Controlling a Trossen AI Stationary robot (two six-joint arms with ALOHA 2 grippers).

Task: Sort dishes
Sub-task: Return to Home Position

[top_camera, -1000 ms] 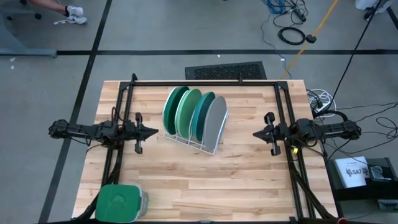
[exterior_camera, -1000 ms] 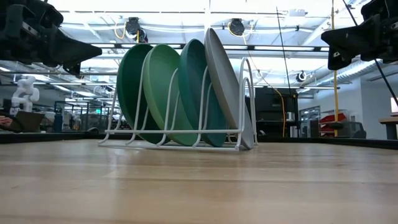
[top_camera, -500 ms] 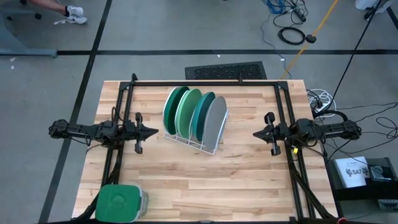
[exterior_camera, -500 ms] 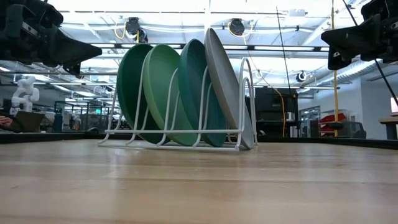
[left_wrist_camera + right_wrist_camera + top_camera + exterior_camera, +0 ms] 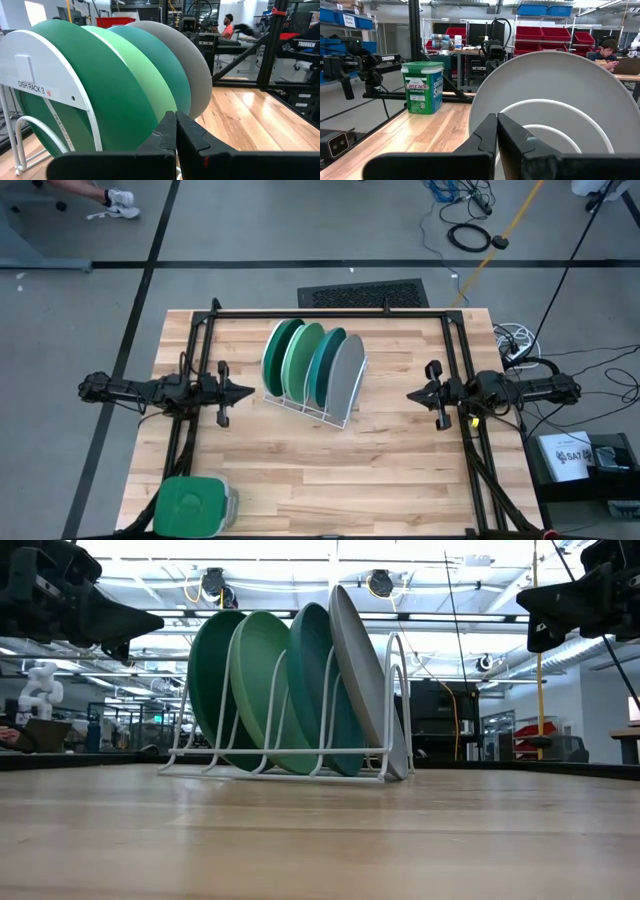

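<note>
Four plates stand on edge in a white wire dish rack [image 5: 345,412] at the table's far middle: dark green [image 5: 277,345], light mint green [image 5: 300,355], teal [image 5: 327,360] and grey [image 5: 347,377], left to right. They lean in the rack's slots [image 5: 300,690]. My left gripper [image 5: 250,392] is shut and empty, left of the rack and above the table. My right gripper [image 5: 410,394] is shut and empty, right of the rack. The left wrist view shows the dark green plate [image 5: 90,95] closest; the right wrist view shows the grey plate [image 5: 555,100].
A green square container with a lid [image 5: 192,505] stands at the table's near left corner. A black frame [image 5: 330,312] runs along the far edge and both sides. Bare wood lies in front of the rack.
</note>
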